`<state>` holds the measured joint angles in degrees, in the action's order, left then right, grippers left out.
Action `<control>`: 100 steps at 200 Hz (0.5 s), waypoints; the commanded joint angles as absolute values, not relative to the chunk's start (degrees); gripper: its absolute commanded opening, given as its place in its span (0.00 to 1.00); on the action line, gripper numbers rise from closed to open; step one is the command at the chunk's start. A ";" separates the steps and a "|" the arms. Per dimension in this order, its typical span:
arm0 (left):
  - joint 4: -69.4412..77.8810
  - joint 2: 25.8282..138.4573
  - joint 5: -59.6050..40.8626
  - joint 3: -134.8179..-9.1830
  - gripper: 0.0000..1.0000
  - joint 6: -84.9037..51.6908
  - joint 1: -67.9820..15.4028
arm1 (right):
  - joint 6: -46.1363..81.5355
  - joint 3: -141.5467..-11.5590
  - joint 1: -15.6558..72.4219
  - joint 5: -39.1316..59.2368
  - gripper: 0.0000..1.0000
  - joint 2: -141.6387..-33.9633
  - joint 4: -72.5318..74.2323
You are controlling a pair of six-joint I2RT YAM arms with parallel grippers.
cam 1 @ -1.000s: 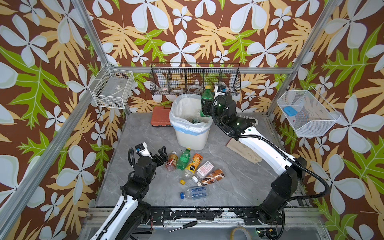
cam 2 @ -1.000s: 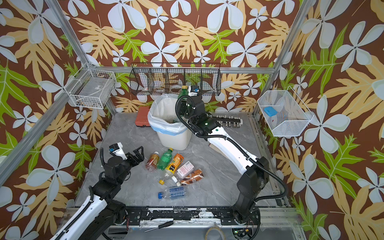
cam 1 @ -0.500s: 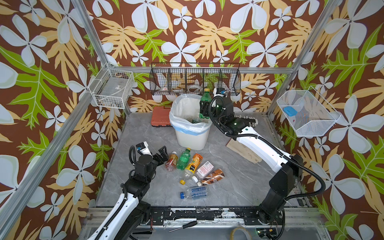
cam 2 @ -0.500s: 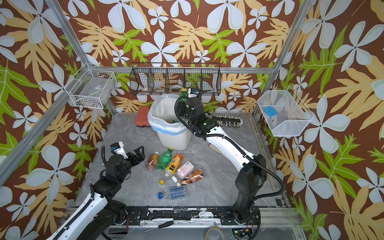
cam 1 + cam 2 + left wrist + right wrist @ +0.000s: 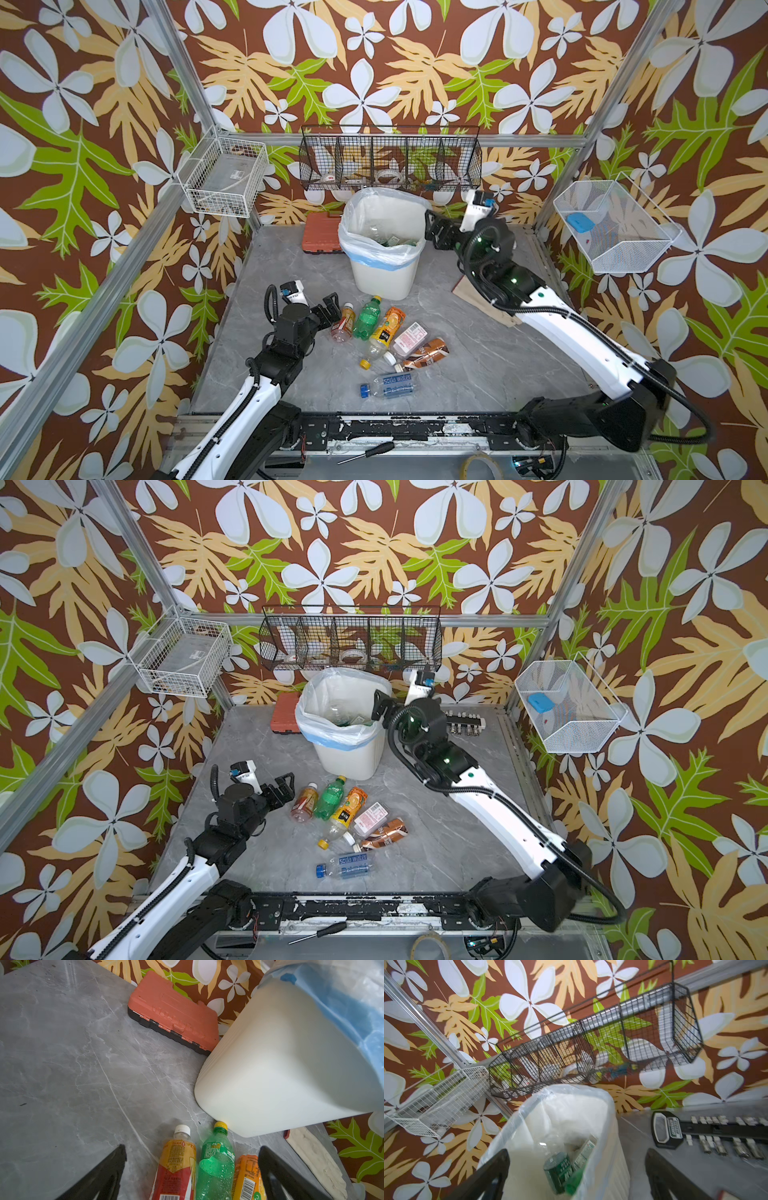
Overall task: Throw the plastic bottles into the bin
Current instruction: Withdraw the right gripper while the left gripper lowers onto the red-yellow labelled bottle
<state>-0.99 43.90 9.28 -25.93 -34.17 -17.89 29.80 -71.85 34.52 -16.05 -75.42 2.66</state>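
Green bottle [image 5: 558, 1172] dropped in bin [image 5: 384, 276] — right tool [image 5: 433, 231] spread beside rim.

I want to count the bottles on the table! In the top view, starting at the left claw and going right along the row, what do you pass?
left claw → red-and-yellow bottle → green bottle → orange bottle → pink-labelled bottle → brown bottle

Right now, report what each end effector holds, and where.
Nothing is held: left end effector open by the bottles; right end effector open, empty, at the bin.
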 commanded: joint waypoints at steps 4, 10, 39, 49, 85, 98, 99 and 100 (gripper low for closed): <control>0.01 46.43 5.16 -27.12 1.00 -33.08 -17.86 | 32.79 -59.76 34.54 -19.69 1.00 -67.00 4.32; -0.12 47.45 4.44 -27.45 1.00 -32.81 -17.84 | 33.20 -57.70 34.54 -20.42 1.00 -65.14 3.26; -2.90 53.14 2.21 -29.95 0.99 -31.91 -17.89 | 34.10 -52.65 34.45 -24.09 1.00 -58.80 -1.32; -4.62 55.34 1.51 -31.03 0.97 -31.69 -17.84 | 33.95 -51.92 34.45 -24.81 1.00 -57.25 -2.01; -7.14 60.46 -0.88 -32.01 0.92 -31.46 -17.84 | 33.17 -51.33 34.45 -26.54 1.00 -54.51 -3.03; -7.51 61.57 -1.87 -31.94 0.90 -31.38 -17.85 | 32.99 -51.33 34.45 -26.54 1.00 -54.40 -3.05; -7.53 61.63 -1.94 -31.92 0.90 -31.38 -17.85 | 32.97 -51.28 34.45 -26.54 1.00 -54.40 -3.02; -7.55 61.71 -2.03 -31.91 0.90 -31.33 -17.84 | 32.97 -51.26 34.45 -26.54 1.00 -54.40 -3.00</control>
<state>-6.07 60.31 0.73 -31.64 -32.25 -17.89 33.06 -51.37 34.46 -24.60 -54.74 -2.70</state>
